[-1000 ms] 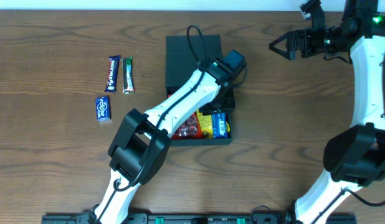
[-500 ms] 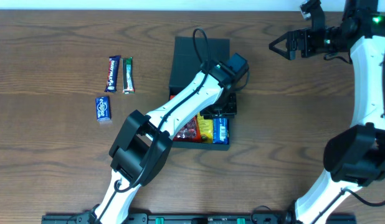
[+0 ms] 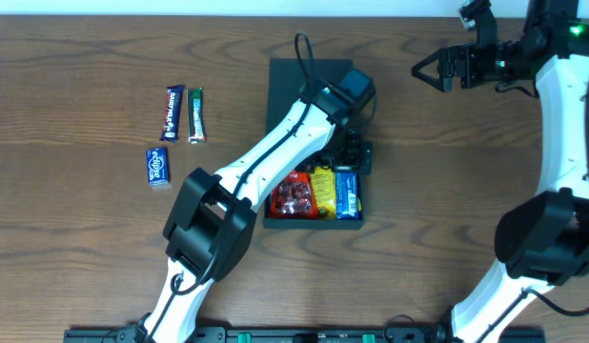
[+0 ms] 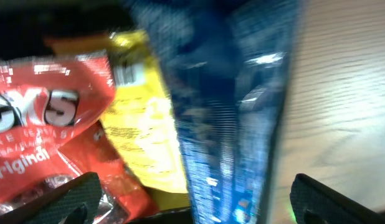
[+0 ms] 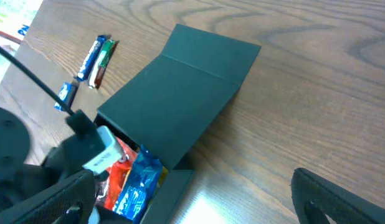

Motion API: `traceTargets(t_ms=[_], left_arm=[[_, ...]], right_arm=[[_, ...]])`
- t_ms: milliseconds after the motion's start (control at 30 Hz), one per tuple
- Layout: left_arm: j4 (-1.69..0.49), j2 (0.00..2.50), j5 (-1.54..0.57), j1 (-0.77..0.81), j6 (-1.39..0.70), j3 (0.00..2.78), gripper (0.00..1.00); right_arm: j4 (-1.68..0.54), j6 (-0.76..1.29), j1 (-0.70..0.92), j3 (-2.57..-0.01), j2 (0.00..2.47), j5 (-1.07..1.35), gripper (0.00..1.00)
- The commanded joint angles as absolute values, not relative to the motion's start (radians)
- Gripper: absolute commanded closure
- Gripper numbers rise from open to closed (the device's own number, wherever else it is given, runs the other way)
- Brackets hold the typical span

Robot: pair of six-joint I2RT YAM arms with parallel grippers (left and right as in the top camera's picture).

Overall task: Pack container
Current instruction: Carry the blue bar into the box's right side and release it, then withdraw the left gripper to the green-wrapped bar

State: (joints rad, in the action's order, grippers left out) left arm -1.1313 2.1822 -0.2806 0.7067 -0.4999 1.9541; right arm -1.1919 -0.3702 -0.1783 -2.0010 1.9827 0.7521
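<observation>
The dark container [image 3: 312, 222] lies in the middle of the table, its flap lid [image 3: 287, 90] folded back on the far side. Inside lie a red packet [image 3: 294, 196], a yellow packet [image 3: 322, 191] and a blue packet [image 3: 347, 193]. My left gripper [image 3: 357, 155] hangs open over the container's right side, holding nothing. In its wrist view the blue packet [image 4: 223, 124], yellow packet [image 4: 142, 137] and red packet [image 4: 49, 124] fill the gap between the fingers [image 4: 74, 196]. My right gripper [image 3: 424, 70] stands open at the far right, well away from the container [image 5: 180, 106].
On the left of the table lie a blue bar [image 3: 173, 112], a green bar [image 3: 195, 114] and a small blue packet [image 3: 157, 166]. The left arm [image 3: 266, 162] reaches across the container. Bare wood [image 3: 437, 191] lies between the container and the right arm.
My left gripper has opened. The container has slid a little to the right and toward the front, and the blue packet now lies flat inside it. The right arm has not moved.
</observation>
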Motion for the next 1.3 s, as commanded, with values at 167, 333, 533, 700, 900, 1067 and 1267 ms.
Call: traceTargets(t_ms=[167, 333, 533, 700, 900, 1067, 1267], left_arm=[[-1.147, 2.101, -0.189, 0.666, -0.418, 2.019, 0.31], [-1.081, 2.114, -0.169, 0.651, -0.418, 2.017, 0.91], [-1.055, 2.163, -0.17, 0.653, -0.391, 2.017, 0.94], [-1.029, 2.204, -0.202, 0.653, -0.354, 2.017, 0.94], [-1.005, 2.229, -0.208, 0.655, -0.336, 2.017, 0.94], [-1.009, 2.268, -0.277, 0.655, -0.327, 2.017, 0.94], [-1.008, 2.28, -0.311, 0.655, -0.29, 2.017, 0.94]], right_arm=[[-1.189, -0.386, -0.182, -2.001, 1.954, 0.775, 0.01], [-1.189, -0.386, -0.182, -2.001, 1.954, 0.775, 0.01], [-1.188, -0.386, -0.182, -2.001, 1.954, 0.775, 0.01], [-1.186, -0.386, -0.182, -2.001, 1.954, 0.775, 0.01], [-1.186, -0.386, -0.182, -2.001, 1.954, 0.775, 0.01], [-1.186, -0.386, -0.182, -2.001, 1.954, 0.775, 0.01], [-1.183, -0.386, -0.182, -2.001, 1.954, 0.775, 0.01]])
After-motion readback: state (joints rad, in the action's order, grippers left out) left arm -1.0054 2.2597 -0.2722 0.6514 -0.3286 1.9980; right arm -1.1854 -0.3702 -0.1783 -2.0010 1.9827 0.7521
